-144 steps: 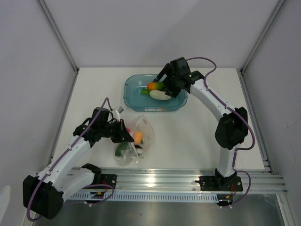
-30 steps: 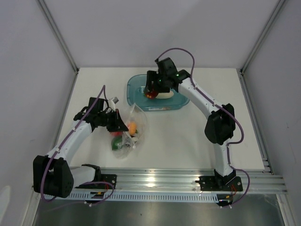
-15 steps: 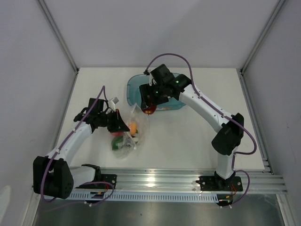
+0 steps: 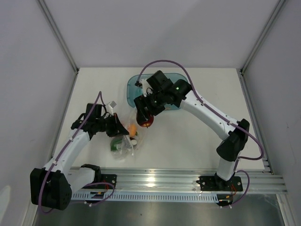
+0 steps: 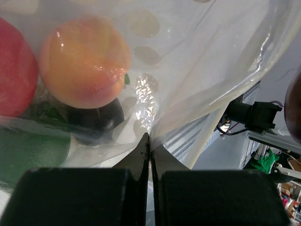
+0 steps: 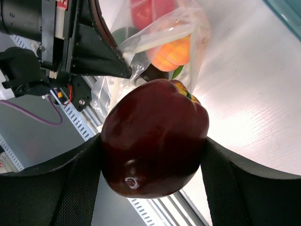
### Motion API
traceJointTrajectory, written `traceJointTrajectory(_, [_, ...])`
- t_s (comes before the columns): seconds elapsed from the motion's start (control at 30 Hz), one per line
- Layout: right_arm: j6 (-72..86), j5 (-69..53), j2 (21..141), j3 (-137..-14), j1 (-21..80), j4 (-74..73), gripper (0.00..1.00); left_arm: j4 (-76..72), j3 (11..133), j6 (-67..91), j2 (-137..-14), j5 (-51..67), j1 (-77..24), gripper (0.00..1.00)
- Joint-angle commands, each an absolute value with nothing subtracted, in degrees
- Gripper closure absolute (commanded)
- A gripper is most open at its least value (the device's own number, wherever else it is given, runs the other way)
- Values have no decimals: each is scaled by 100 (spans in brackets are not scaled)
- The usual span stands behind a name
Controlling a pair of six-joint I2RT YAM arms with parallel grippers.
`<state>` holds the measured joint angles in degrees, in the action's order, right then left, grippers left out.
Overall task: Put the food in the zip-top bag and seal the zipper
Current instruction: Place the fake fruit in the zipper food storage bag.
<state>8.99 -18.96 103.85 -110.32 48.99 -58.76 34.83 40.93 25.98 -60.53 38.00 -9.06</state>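
The clear zip-top bag (image 4: 126,140) lies left of centre with a peach fruit (image 5: 84,66), a red one (image 5: 14,70), a green one (image 5: 33,150) and a dark purple one (image 5: 94,120) inside. My left gripper (image 4: 120,128) is shut on the bag's edge and lifts it; its tips (image 5: 149,141) pinch the plastic. My right gripper (image 6: 153,155) is shut on a dark red apple-like fruit (image 6: 155,136), held just right of the bag's mouth (image 4: 146,118). A pale band on the bag's rim (image 6: 155,40) looks like the zipper, unsealed.
The teal tub (image 4: 132,88) stands at the back centre, mostly hidden under my right arm. A metal rail (image 4: 178,181) runs along the near edge of the table. Grey walls close in the left, right and back.
My right arm has carried the dark red fruit out of the tub, forward and left to the bag's mouth. The left gripper still pinches the bag and has shifted slightly.
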Motion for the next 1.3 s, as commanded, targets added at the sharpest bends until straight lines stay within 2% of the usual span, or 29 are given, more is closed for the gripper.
traceJointTrajectory(0.0, [712,-1987,9967,-10978,5088,-5907,100,3428,4087,2768,-5801,3823,-853,100])
traceJointTrajectory(0.33, [571,-1811,10450,-11487,5387,-5942,100,3621,4438,2786,-5757,3929,-853,99])
traceJointTrajectory(0.5, [939,-1617,10608,-11312,5484,-5713,99,3612,4544,2812,-5748,4060,-861,99])
traceJointTrajectory(0.67, [1072,-1486,10757,-11276,5598,-5546,84,3700,4631,2778,-5555,4149,-853,100])
traceJointTrajectory(0.73, [1081,-1424,10915,-11425,5625,-5607,82,3770,4702,2733,-5467,4105,-853,99])
traceJointTrajectory(0.8, [1055,-1380,10969,-11496,5660,-5651,73,3814,4763,2812,-5423,4043,-853,99])
traceJointTrajectory(0.83, [1011,-1380,10986,-11505,5678,-5651,62,3849,4807,2856,-5371,4052,-853,100])
traceJointTrajectory(0.9, [958,-1345,11048,-11549,5686,-5756,49,3858,4851,2953,-5309,4078,-853,99])
traceJointTrajectory(0.93, [923,-1197,11074,-11566,5687,-5809,36,3858,4860,2971,-5282,4061,-853,100])
traceJointTrajectory(1.03, [686,-967,10995,-11470,5695,-5880,16,3797,4869,3119,-5116,3754,-853,99])
traceJointTrajectory(1.07, [572,-845,10960,-11548,5695,-6002,1,3823,4930,3190,-5080,3675,-853,99])
traceJointTrajectory(1.27, [730,-686,10372,-11118,5616,-5756,1,4253,5159,3314,-5036,3341,-853,99])
